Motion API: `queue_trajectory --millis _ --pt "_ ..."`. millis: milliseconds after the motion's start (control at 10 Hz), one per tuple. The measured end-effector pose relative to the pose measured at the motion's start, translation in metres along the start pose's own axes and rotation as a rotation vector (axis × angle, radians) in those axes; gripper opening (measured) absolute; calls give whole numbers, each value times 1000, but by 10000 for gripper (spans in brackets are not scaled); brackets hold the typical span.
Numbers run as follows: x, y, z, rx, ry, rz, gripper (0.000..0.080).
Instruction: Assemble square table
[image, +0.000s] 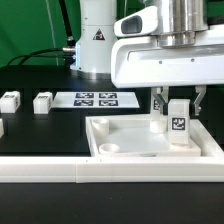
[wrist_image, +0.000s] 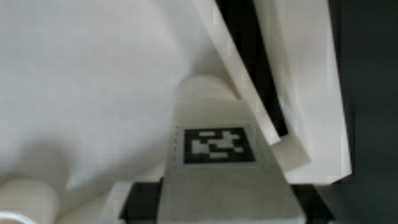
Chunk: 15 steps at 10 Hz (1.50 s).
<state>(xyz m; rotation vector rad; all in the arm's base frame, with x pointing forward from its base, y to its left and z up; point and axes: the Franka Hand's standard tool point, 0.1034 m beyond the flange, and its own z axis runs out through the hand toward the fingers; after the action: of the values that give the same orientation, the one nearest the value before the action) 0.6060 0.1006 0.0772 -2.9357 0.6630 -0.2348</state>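
Tool (image: 179, 108) tight on upright tagged leg (image: 178, 125) close inside rim of square table slab (image: 135, 135), open floor beside it

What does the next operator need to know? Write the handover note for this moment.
Tool: appears shut on one leg, held upright over the tabletop slab, near its front corner on the exterior view's right.
Two loose legs lie beside the marker board.
Done: one leg visibly fitted.
Left: seat this leg in its socket, then fetch the others.
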Motion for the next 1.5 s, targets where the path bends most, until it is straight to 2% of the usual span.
queue_trajectory --millis 200,500,900,1100,1200,1300,1500 --pt "-2 -3 0 19 5 232 290" --pt "-6 -9 1 31 -7 557 292" --pt "-8 -10 1 34 -14 688 294" --pt "-6 -10 0 36 -10 578 562" --pt "-4 -10 0 37 -8 516 562" --pt "-3 -9 0 35 -9 391 634" --pt "-1 -11 -1 30 -27 187 645"
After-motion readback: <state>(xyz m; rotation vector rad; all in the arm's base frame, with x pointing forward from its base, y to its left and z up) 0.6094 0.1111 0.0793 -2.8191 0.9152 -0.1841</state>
